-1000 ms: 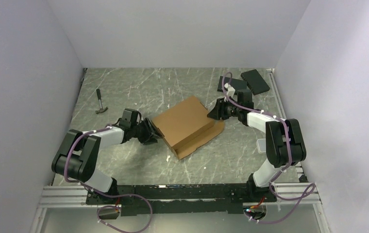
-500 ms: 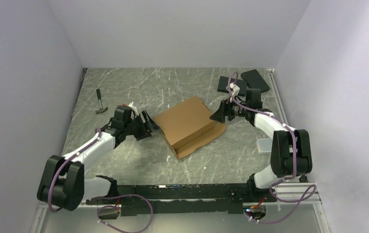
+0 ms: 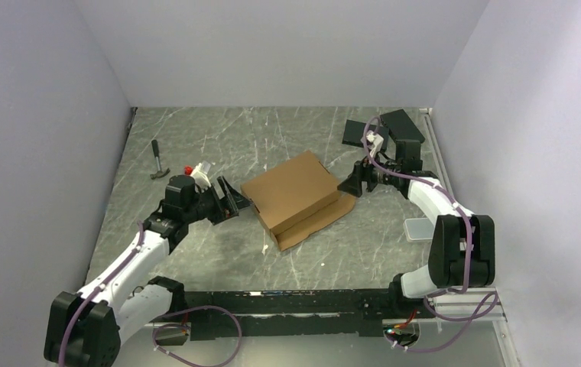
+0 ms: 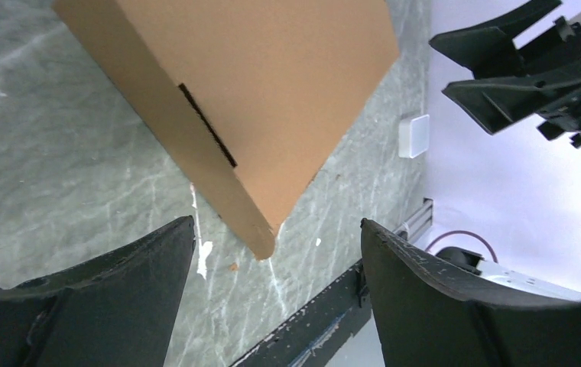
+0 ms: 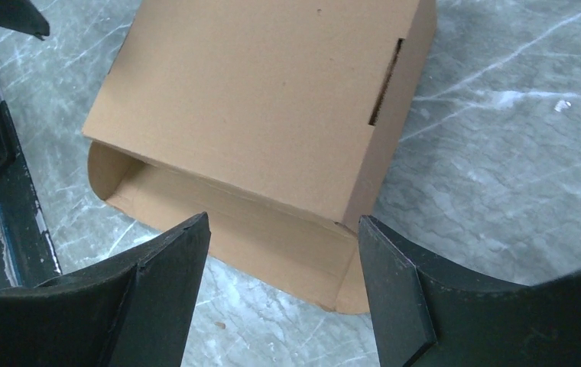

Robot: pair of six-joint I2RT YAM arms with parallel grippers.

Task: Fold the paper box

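Over by the left edge of the desk (image 3: 219,138), a hammer (image 3: 157,162) lies well out of play. Next comes the left tool (image 3: 228,200), jaws spread wide and gripping nothing, hovering just beside the left corner of the paper box (image 3: 291,191). The box sits in the middle of the desk, turned askew, and no tool is touching it. Its lid (image 5: 257,99) lies down over the base, but a long flap (image 5: 257,245) pokes out flat on the desk along the near side. On the far right side the right tool (image 3: 351,183) is released too, fingers wide and empty, close by the box's right corner.

My read is that the main fold is made and this is a pause between grips. The closing tuck looks like what's left. One tool would have to steady the lid while the other gets under that flap, lifts it and turns it in.
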